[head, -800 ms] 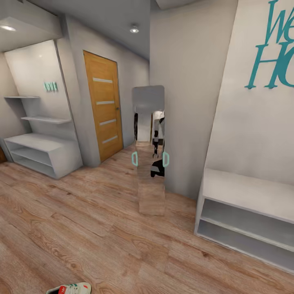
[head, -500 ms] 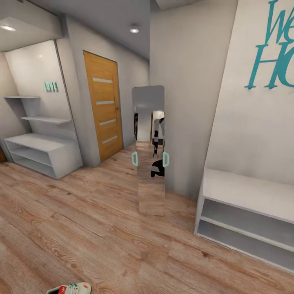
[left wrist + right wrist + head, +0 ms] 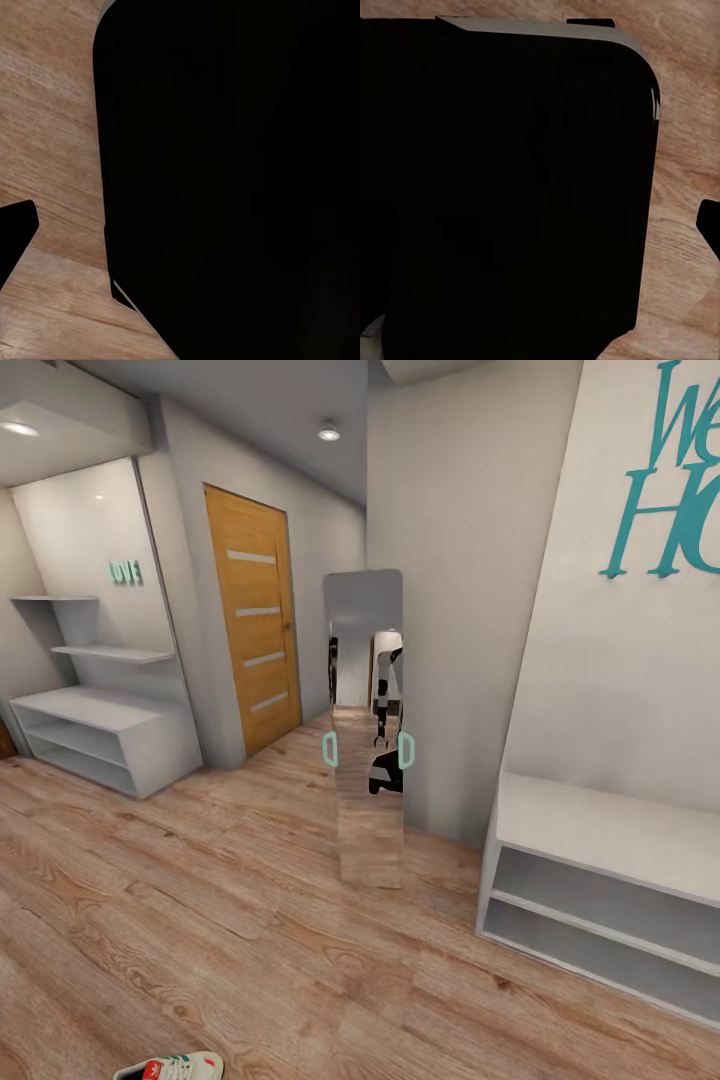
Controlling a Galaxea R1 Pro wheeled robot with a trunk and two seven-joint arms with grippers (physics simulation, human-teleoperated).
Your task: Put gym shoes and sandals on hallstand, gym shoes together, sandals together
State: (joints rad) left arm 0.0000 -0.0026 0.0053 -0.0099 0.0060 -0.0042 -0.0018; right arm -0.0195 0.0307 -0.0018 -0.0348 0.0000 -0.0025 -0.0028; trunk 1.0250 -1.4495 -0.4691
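Note:
One cream-white gym shoe (image 3: 172,1068) with green stripes and a red-orange label lies on the wood-plank corridor floor (image 3: 250,930), cut off by the head view's lower edge. The pale grey hallstand (image 3: 100,735), with staggered shelves above its flat top, stands far off at the left wall with its compartments empty. The other gym shoe and both sandals are out of view. In each wrist view a dark tip (image 3: 15,232) (image 3: 709,225) juts in over the floor at the edge. I cannot tell whether it is a finger.
A plain low white two-shelf bench (image 3: 600,830) stands against the right wall under teal lettering. A tall mirror (image 3: 367,760) leans at the wall corner ahead, beside a wooden door (image 3: 255,620). The robot's black body (image 3: 240,180) (image 3: 502,187) looms in both wrist views.

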